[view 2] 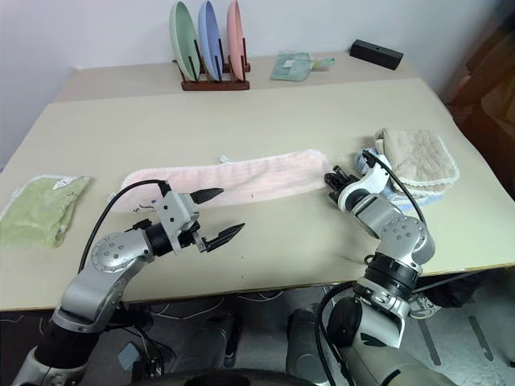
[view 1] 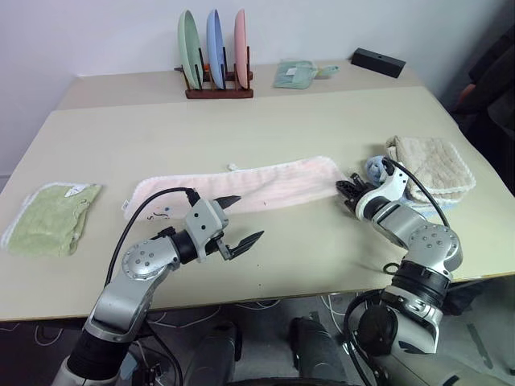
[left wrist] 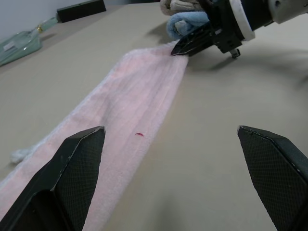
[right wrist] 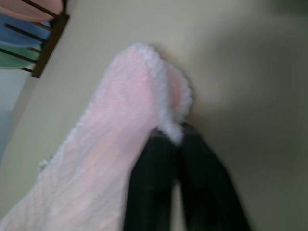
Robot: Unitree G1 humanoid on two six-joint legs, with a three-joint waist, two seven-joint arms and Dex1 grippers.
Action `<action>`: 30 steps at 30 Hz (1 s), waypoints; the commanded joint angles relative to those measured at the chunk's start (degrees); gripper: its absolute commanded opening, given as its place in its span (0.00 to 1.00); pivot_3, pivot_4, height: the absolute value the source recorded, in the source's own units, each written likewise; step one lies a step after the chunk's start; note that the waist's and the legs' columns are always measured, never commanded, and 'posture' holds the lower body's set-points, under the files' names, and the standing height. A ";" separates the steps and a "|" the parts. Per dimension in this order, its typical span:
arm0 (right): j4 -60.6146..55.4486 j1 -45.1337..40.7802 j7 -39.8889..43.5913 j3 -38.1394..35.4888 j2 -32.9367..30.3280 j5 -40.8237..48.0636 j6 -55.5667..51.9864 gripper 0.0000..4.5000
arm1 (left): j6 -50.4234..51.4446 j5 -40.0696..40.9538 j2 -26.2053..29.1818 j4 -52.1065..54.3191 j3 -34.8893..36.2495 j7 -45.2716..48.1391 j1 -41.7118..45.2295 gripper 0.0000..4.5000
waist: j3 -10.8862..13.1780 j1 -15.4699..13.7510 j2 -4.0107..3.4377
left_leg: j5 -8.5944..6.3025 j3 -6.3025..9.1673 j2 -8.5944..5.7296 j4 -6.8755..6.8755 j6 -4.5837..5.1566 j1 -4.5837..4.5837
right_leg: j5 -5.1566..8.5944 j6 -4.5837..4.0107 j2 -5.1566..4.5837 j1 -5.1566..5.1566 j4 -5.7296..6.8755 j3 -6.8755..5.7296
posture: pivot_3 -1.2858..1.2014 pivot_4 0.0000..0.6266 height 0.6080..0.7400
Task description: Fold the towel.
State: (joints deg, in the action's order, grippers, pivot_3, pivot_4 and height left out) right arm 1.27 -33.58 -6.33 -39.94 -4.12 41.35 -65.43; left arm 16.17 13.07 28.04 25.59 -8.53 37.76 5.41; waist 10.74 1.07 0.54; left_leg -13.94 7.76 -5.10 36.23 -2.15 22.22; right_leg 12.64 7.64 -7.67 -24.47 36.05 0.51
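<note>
The towel [view 1: 241,189], pale pink with a white scalloped edge, lies as a long narrow band across the middle of the table [view 1: 282,129] in the head views, running from lower left to its right end near the frame's centre right. A small white label [view 1: 232,167] pokes out from its far long edge, and a small dark embroidered mark [view 1: 160,214] sits near its left end; neither can be read. The right claw [view 1: 347,190] is clenched on the towel's right end: in the right wrist view the two black fingers [right wrist: 154,183] are pressed together with the white edging bunched and raised just at their tips. The left claw [view 1: 240,221] hovers over the table's near side, in the lower left centre of the head views, its fingers spread wide and grasping nothing, one fingertip over the towel's near edge. In the left wrist view a tiny red fleck [left wrist: 139,134] lies on the pink cloth. At the far left a light green terry cloth [view 1: 50,217] with a white tag [view 1: 78,190], its print illegible, lies folded. At the right a beige towel [view 1: 430,165] rests on a light blue one [view 1: 374,167]. At the upper centre a wooden rack [view 1: 219,84] holds green, blue and pink plates, with a pale green item [view 1: 296,74] and a black box [view 1: 377,61] to its right
</note>
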 commanded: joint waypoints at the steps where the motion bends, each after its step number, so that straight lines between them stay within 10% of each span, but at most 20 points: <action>1: -3.25 0.42 -0.10 -0.37 -3.24 1.76 -0.27 0.01 | -0.11 -0.14 -0.07 1.87 0.34 -0.44 -0.11 1.00 | 0.00 -0.19 -0.01 | 0.00 0.00 0.00 0.00 0.00 0.01 | 0.00 0.00 0.00 0.00 0.00 0.00 | 0.52 0.24 0.97; 7: -14.95 4.94 4.94 1.50 -17.24 5.79 -8.41 0.01 | -1.04 -0.14 0.07 0.05 0.27 0.33 0.28 1.00 | 0.05 -0.42 -0.10 | -0.01 0.01 -0.03 0.01 0.02 0.12 | 0.01 0.01 -0.06 -0.02 -0.10 -0.01 | 0.52 0.24 0.97; 15: -26.09 7.15 20.15 21.62 -33.66 1.92 -2.62 0.01 | -3.18 -0.89 -1.09 -4.12 -1.64 1.69 3.14 1.00 | 0.03 0.08 -0.10 | -0.04 -0.12 0.10 -0.04 0.09 0.05 | 0.03 0.02 0.05 -0.02 -0.13 -0.01 | 0.52 0.24 0.97; 24: -25.82 4.13 28.78 51.44 -33.14 -13.11 10.63 0.01 | -3.23 -1.67 -1.70 -3.67 -1.63 1.19 3.08 1.00 | 0.06 -0.47 -0.04 | -0.05 -0.07 0.06 -0.01 0.08 0.17 | 0.01 0.04 0.01 -0.01 -0.35 -0.02 | 0.52 0.24 0.97; 30: -21.61 3.98 30.35 56.73 -28.93 -18.77 14.39 0.01 | -2.51 -1.78 -1.41 -2.02 -1.12 0.16 1.54 1.00 | 0.06 -0.42 -0.03 | -0.05 -0.04 0.05 -0.04 0.08 0.18 | -0.01 0.04 0.01 -0.01 -0.45 -0.02 | 0.52 0.24 0.97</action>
State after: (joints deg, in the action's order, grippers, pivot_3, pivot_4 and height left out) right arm -19.90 -28.38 23.54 16.76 -33.47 23.84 -52.75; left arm 14.22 11.69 26.34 21.08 -10.36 38.29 7.13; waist 10.79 0.65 0.51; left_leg -13.98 7.72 -5.05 36.18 -2.08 22.40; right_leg 12.62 7.69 -7.66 -24.47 35.58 0.49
